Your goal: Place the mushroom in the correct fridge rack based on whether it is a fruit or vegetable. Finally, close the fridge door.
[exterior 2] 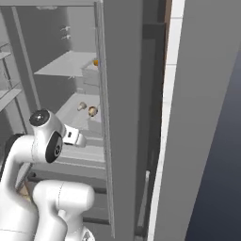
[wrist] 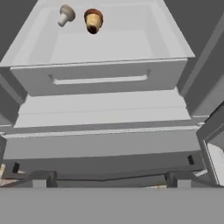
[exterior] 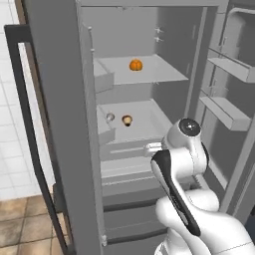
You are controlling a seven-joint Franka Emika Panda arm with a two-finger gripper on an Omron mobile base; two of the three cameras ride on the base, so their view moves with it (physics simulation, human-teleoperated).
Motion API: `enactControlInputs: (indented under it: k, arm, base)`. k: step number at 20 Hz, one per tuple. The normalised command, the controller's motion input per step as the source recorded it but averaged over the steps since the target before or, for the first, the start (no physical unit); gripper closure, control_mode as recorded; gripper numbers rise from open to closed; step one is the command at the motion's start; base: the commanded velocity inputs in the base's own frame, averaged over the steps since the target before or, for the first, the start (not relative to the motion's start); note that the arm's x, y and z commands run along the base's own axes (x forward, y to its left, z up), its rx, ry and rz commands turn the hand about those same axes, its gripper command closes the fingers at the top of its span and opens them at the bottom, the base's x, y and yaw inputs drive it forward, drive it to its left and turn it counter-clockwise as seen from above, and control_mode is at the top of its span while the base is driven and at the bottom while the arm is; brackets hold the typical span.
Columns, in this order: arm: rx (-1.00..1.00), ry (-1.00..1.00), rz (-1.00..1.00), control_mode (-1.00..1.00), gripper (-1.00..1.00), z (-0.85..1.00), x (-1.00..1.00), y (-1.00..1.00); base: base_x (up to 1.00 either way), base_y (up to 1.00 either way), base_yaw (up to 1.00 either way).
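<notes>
Swinging the door [exterior: 55, 124] shut now could clip your arm, which sits just before the drawer front. Your gripper [wrist: 111, 186] is spread wide and empty; the mushroom [wrist: 93, 20] lies far back on the fridge rack [wrist: 131, 39], beside a pale mushroom [wrist: 65, 15].

Fridge wide open, my arm parked out front

The mushroom [exterior: 127, 120] sits on the fridge rack [exterior: 144, 124], brown cap, next to a small pale mushroom [exterior: 110, 117]. A round orange fruit [exterior: 136, 64] is on the upper shelf [exterior: 164, 72]. My white arm [exterior: 184, 164] rises from lower right, and the door bins [exterior: 229, 112] hang on the right.
</notes>
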Motion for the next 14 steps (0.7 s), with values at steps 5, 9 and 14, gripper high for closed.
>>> enactControlInputs:
  k: [5, 9, 14]
  arm:
    - [0.0, 0.0, 0.0, 1.0, -1.0, 0.0, 0.0, 0.0]
    - [0.0, 0.0, 0.0, 1.0, -1.0, 0.0, 0.0, 0.0]
    - [0.0, 0.0, 0.0, 1.0, -1.0, 0.0, 0.0, 0.0]
  base:
    - [-0.24, 0.44, -0.09]
    - [-0.36, 0.15, -0.05]
    - [-0.6, 0.0, 0.0]
